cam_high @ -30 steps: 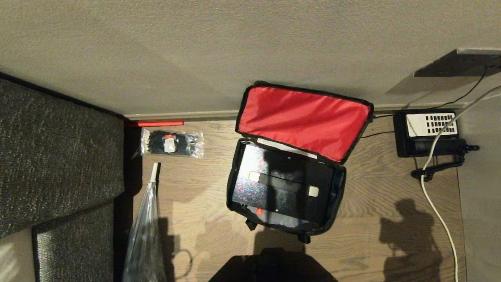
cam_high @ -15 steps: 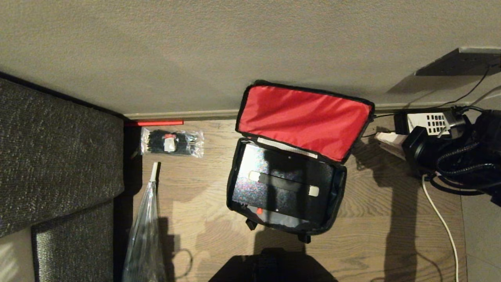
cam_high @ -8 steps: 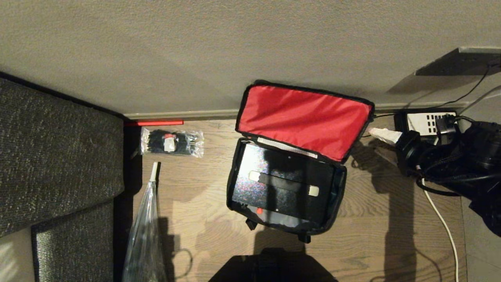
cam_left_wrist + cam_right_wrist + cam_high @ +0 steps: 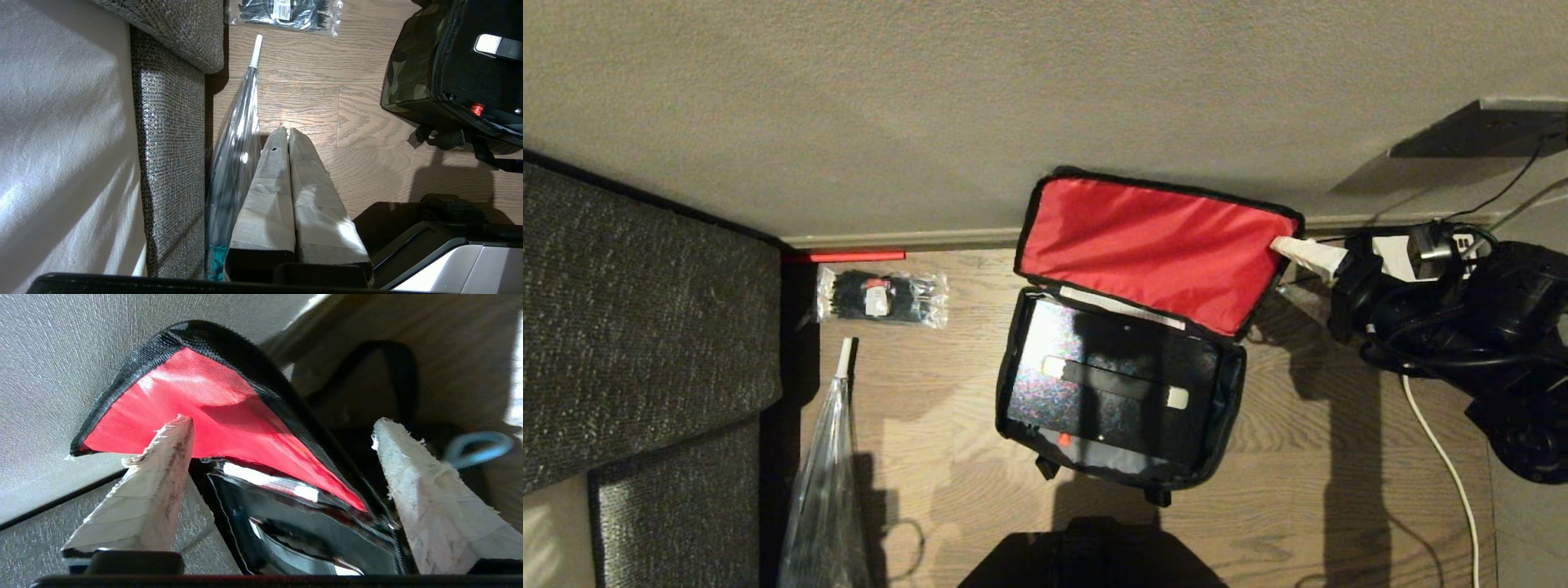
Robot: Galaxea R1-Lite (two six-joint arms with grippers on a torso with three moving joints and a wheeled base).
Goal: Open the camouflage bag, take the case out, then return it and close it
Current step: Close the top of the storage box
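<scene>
A: Item one: we are logging the camouflage bag (image 4: pixel 1123 327) lying open on the floor (image 4: pixel 1307 457), red-lined lid (image 4: pixel 1156 253) propped against the wall, the case (image 4: pixel 1111 392) sitting inside.

B: Item two: we are seeing the right gripper (image 4: pixel 282 428) at the lid's three o'clock edge, fingers (image 4: pixel 159 477) spread wide, straddling its corner, gripping nothing.

A: Item three: the left gripper (image 4: pixel 288 132) is hanging at the bag's eight o'clock, fingers pressed together.
</scene>
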